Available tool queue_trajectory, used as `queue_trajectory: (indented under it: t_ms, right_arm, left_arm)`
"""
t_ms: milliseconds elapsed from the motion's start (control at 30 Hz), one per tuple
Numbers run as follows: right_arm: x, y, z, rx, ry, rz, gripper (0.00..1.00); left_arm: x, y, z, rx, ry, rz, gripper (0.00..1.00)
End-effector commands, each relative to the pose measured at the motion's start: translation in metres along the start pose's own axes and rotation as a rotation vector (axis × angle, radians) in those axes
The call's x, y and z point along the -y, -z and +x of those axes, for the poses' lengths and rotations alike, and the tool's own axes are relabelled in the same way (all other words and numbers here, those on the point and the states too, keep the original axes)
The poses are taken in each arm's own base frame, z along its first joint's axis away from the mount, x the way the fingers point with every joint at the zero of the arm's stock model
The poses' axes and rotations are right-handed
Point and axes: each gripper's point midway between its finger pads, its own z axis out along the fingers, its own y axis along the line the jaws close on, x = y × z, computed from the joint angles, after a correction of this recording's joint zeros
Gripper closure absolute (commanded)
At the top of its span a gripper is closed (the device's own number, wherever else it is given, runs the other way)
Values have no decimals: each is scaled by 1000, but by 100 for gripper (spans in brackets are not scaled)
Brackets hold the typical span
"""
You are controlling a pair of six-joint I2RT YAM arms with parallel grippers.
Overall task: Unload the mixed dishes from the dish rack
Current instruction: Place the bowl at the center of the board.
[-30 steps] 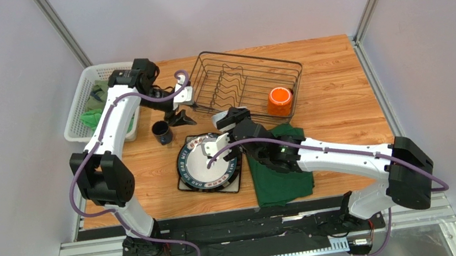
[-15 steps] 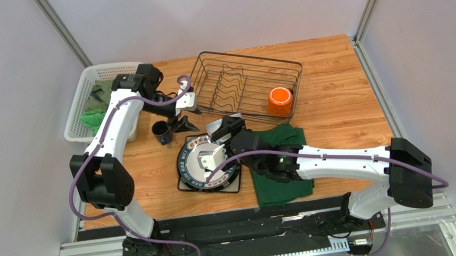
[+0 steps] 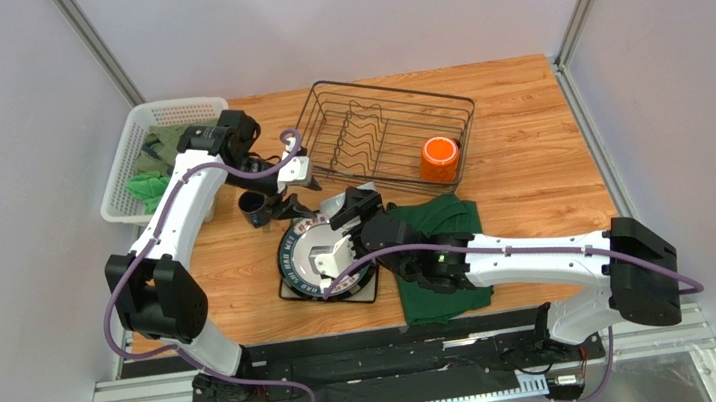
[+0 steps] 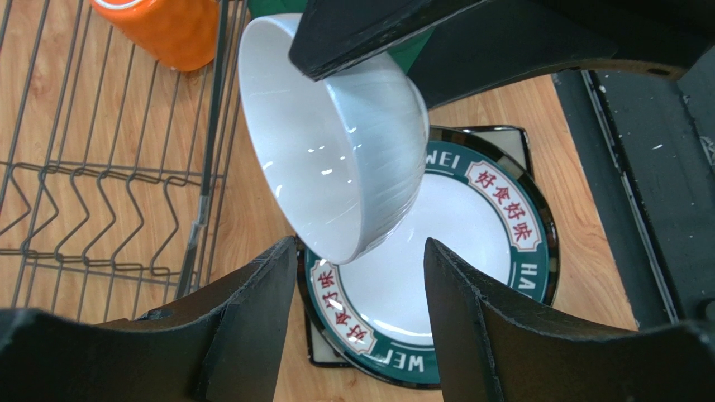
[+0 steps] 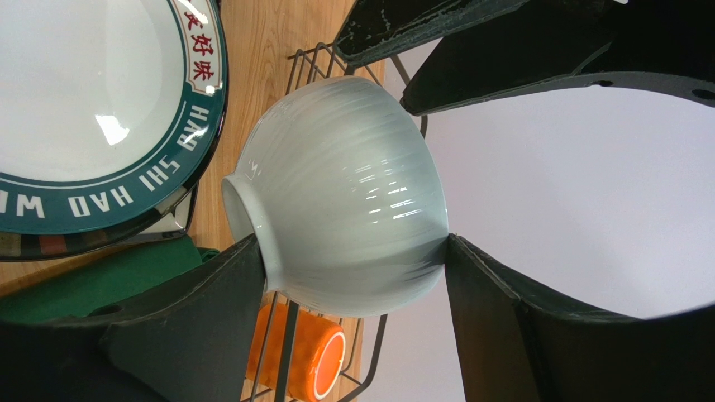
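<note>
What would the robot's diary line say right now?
right pincer: gripping tilted white bowl above round plate | left pincer: open, empty | orange mug: in dish rack | step: bowl not yet set down

Round white ceramic bowl [image 5: 352, 193]: glossy, finely ribbed outside. Rectangular dark wire dish rack [image 3: 361, 139]: metal. Tabletop [image 3: 538, 163]: wood-grain, matt. Dark green cloth [image 3: 433, 302]: matt.

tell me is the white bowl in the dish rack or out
Out. The right gripper holds the white bowl tilted above the round dark-rimmed plate, outside the dish rack wire wall.
</note>
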Motion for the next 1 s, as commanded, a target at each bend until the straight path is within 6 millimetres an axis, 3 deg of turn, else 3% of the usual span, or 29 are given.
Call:
queue_trajectory:
  t_ms: [0,300,667,967]
  right_arm:
    - [39,9,-11,32,-44,136,32]
    - [43,10,-18,41,-45,143,32]
    - [46,10,-26,50,-39,149,32]
    - [48,10,-28,50,-34,159,32]
  left_arm:
    - [76,5,-30,63,229,168,34]
    - [89,-3,-30,80,252,203,36]
    - [91,-13,-24,83,293,248,50]
    - [105,-26,-20,95,329,307,53]
